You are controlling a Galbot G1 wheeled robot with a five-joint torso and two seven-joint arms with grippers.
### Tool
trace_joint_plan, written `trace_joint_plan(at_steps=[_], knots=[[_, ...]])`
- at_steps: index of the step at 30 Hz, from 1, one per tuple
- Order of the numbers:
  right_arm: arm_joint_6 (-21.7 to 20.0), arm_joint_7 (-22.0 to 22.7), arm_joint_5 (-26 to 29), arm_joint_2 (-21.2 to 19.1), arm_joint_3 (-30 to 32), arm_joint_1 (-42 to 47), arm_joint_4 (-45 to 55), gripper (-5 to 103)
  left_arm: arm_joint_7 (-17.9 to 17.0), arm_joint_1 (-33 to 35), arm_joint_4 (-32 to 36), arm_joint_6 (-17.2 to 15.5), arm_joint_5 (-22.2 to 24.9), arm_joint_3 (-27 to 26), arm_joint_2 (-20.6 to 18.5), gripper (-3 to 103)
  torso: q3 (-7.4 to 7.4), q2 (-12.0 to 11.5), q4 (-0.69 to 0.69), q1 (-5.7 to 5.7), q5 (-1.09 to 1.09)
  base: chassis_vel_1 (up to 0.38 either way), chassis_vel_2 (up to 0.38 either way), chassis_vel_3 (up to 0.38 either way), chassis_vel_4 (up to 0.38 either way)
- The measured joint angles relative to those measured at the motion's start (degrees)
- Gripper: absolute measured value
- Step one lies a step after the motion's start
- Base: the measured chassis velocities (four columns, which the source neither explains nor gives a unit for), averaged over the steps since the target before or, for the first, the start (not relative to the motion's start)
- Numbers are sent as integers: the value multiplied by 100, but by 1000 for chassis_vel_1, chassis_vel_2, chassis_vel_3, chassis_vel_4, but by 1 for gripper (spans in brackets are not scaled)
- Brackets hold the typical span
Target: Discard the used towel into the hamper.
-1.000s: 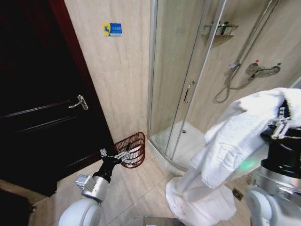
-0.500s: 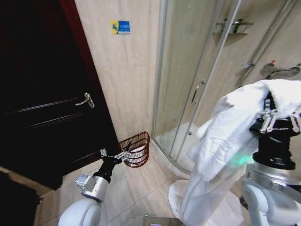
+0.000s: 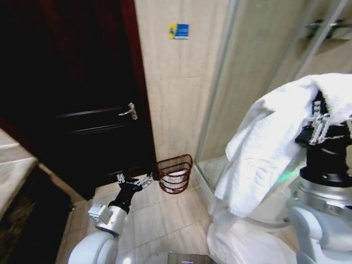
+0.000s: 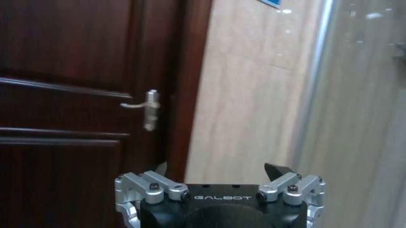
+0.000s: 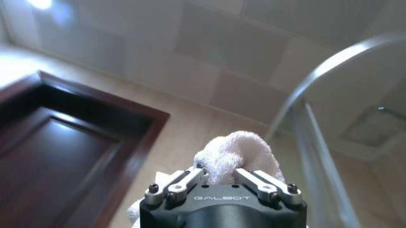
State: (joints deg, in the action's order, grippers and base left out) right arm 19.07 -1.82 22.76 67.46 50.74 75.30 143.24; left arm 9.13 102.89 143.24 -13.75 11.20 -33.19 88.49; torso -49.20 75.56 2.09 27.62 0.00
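Note:
The white towel (image 3: 258, 148) hangs in thick folds from my raised right gripper (image 3: 322, 124) on the right, its lower part trailing down toward the floor. In the right wrist view the right gripper (image 5: 220, 173) is shut on a bunched end of the towel (image 5: 235, 152). The hamper (image 3: 175, 174), a small round reddish-brown openwork basket with something white inside, stands on the floor against the tiled wall between door and shower. My left gripper (image 3: 135, 180) is held low, just left of the hamper and short of it. It stands open and empty (image 4: 219, 168).
A dark wooden door (image 3: 77, 104) with a metal handle (image 3: 131, 111) covers the left half. The glass shower enclosure (image 3: 258, 77) rises on the right behind the towel. A blue sign (image 3: 178, 31) is on the beige tiled wall. A pale counter edge (image 3: 14, 165) shows at far left.
The camera has swung left: door, sign and hamper slid right in the picture, and the shower fittings left the view. The left arm kept its pose, the right one rose a little, and the right gripper stays shut on the towel.

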Motion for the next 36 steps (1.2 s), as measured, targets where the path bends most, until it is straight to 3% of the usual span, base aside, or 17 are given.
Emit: trace_joint_plan(at_steps=[6,13,21,36], knots=[[-78,73,76,-140,44,-269,-57,8,0,0,0,0,0,0,0,100,18,-32,0,-17,-1,135,122,130,117],[-645,281,211,-414,90,-787,-250,8,0,0,0,0,0,-1,0,100,25,-44,0,-21,0,79,65,66,67],[-772,255,396,-523,-75,-1158,-371,8,0,0,0,0,0,0,0,100,24,-41,-1,-22,1,0,0,0,0],[-995,148,877,-706,-31,-1466,-248,8,0,0,0,0,0,0,0,100,18,-34,0,-14,4,-157,159,154,-152]])
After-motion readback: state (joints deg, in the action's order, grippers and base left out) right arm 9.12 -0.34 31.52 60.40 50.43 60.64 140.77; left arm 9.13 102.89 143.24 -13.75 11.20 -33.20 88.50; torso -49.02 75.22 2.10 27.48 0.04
